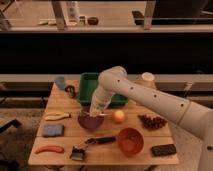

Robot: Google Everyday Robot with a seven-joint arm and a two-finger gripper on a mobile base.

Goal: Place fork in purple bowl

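Note:
The purple bowl (89, 122) sits on the wooden table (65, 157), left of centre. My gripper (98, 111) slants down over the bowl, at the end of the white arm that comes in from the right. A slim pale fork (101, 114) lies crosswise at the gripper's tip, held just above the bowl. The gripper looks shut on it. The arm hides the bowl's far rim.
A green tray (89, 82) is behind the bowl. A peach-coloured fruit (118, 116), grapes (152, 121), an orange bowl (130, 141) and a black device (164, 149) lie to the right. A black-handled brush (92, 142), red pepper (49, 149), blue sponge (53, 130) and banana (57, 116) are left and in front.

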